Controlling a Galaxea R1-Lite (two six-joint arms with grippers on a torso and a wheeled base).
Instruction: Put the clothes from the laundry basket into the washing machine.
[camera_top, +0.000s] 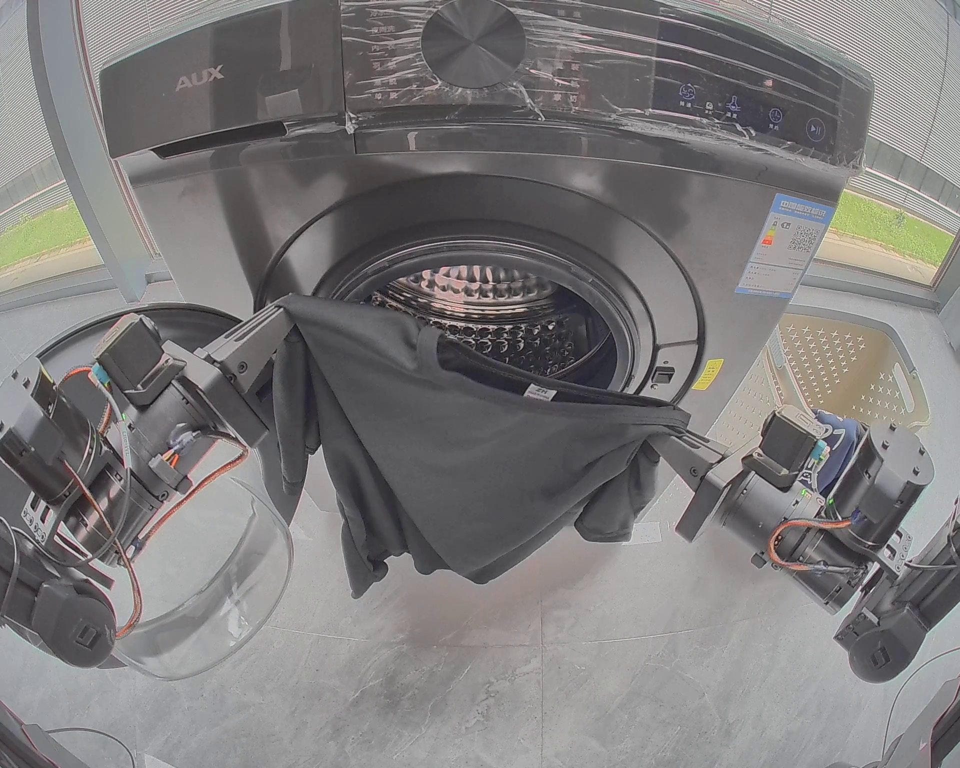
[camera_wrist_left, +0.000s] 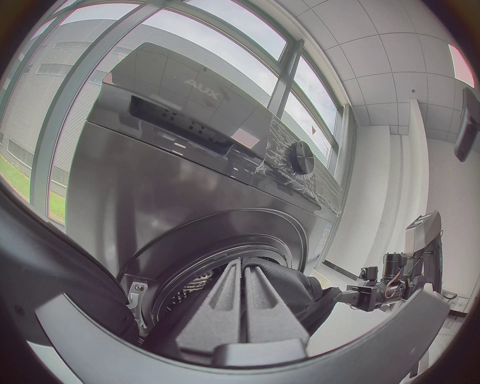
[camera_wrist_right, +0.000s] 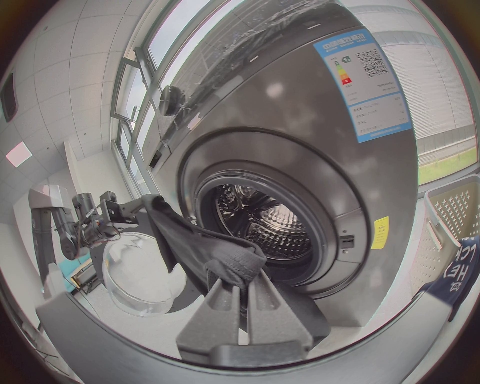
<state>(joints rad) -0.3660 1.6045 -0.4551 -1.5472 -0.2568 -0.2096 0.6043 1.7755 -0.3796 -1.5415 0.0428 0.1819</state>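
A dark grey T-shirt (camera_top: 450, 450) hangs spread in front of the washing machine's open drum (camera_top: 490, 315). My left gripper (camera_top: 283, 318) is shut on its left shoulder, by the left rim of the opening. My right gripper (camera_top: 672, 438) is shut on the shirt's right edge, lower and to the right of the drum. The shirt sags between them, its hem above the floor. In the left wrist view the closed gripper (camera_wrist_left: 243, 267) pinches dark cloth (camera_wrist_left: 285, 290). Bunched cloth (camera_wrist_right: 220, 255) is pinched at my right gripper (camera_wrist_right: 244, 282) in the right wrist view, before the drum (camera_wrist_right: 260, 227).
The round glass door (camera_top: 190, 560) stands swung open at the left, under my left arm. A beige laundry basket (camera_top: 850, 365) stands to the right of the machine, with a navy garment (camera_wrist_right: 457, 272) draped over its edge. Grey tiled floor (camera_top: 560, 670) lies in front.
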